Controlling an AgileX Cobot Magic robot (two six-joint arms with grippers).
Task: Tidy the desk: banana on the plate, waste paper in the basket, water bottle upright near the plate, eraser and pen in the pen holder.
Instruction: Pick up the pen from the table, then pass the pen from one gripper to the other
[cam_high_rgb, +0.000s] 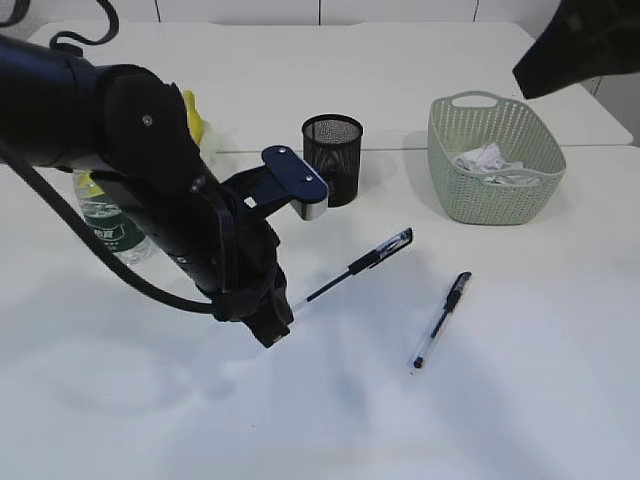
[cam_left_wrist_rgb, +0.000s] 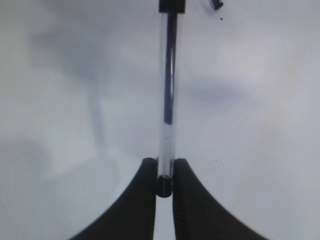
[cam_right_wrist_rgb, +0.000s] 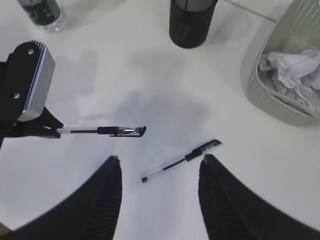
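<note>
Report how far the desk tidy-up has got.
Done: crumpled paper is in the basket; the water bottle stands upright. In hand: the left gripper pinches one pen by its end. Left: that pen and the second pen into the pen holder. Banana and eraser can't be judged; the arm blocks that area.

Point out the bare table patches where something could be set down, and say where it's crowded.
Free: the near table in front of the loose pen, and the far strip behind the basket. Crowded: the left, where the left arm holds a pen near the bottle and pen holder.
</note>
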